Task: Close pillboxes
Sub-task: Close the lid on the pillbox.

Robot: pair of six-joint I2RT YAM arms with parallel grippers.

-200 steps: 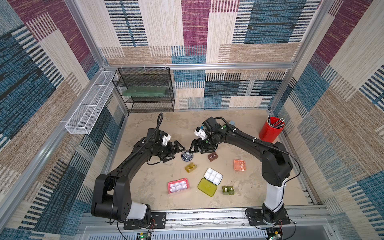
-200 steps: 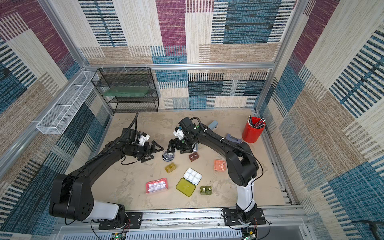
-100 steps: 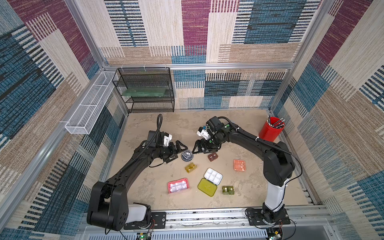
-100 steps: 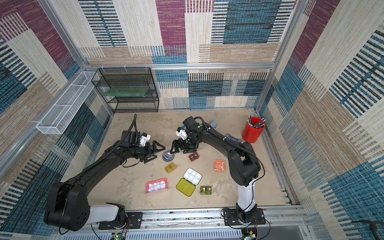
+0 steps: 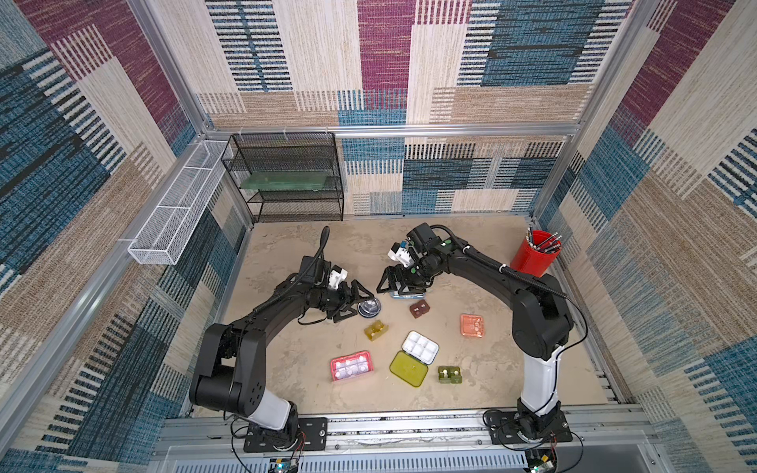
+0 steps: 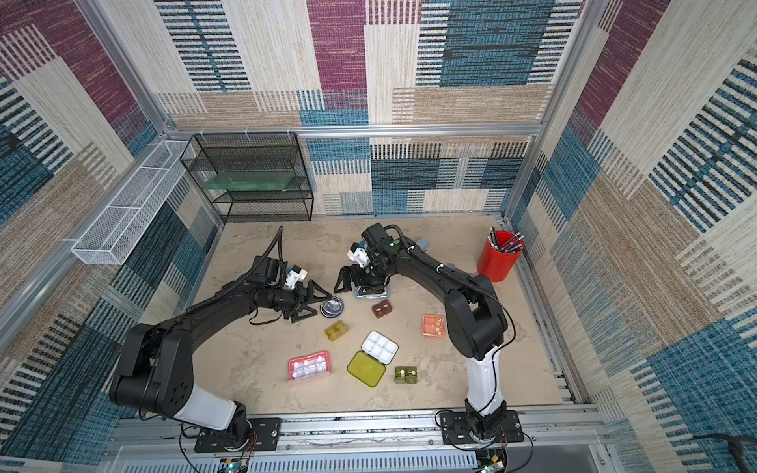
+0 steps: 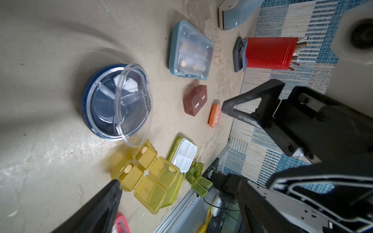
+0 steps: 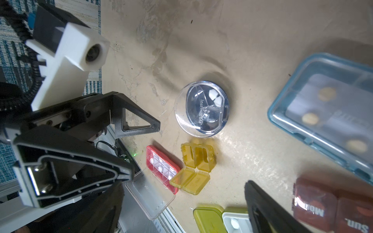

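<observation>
the left fingers [image 7: 96, 211] have slid forward over the last second and now sit right at the round black plastic pillbox with a clear lid [image 7: 116, 102]. they are spread wide, a shade narrower than before, and pinch nothing. the box lies just ahead of their tips on the bench [image 5: 286, 254]. its lid is ajar, raised along one edge, so this looks like the box in hand, and it probably wants a downward press rather than a squeeze.

the right fingers [image 8: 266, 209], also spread and empty, have hardly moved. they hang over the light blue translucent rectangular pillbox [image 8: 323, 113], whose lid looks flat and shut.

beside the round box, on one left finger's side, the amber plastic pillbox [image 8: 194, 167] lies with both flaps thrown open, near enough to get knocked. farther beyond the fingertips, the pink rectangular pillbox [image 5: 351, 365], the yellow-green pillbox with a white tray [image 5: 409, 368] and the dark green pillbox [image 5: 449, 374] are all open. the brown two-cell pillbox [image 7: 195, 101] looks shut. i cannot judge the orange square pillbox [image 5: 472, 325].
</observation>
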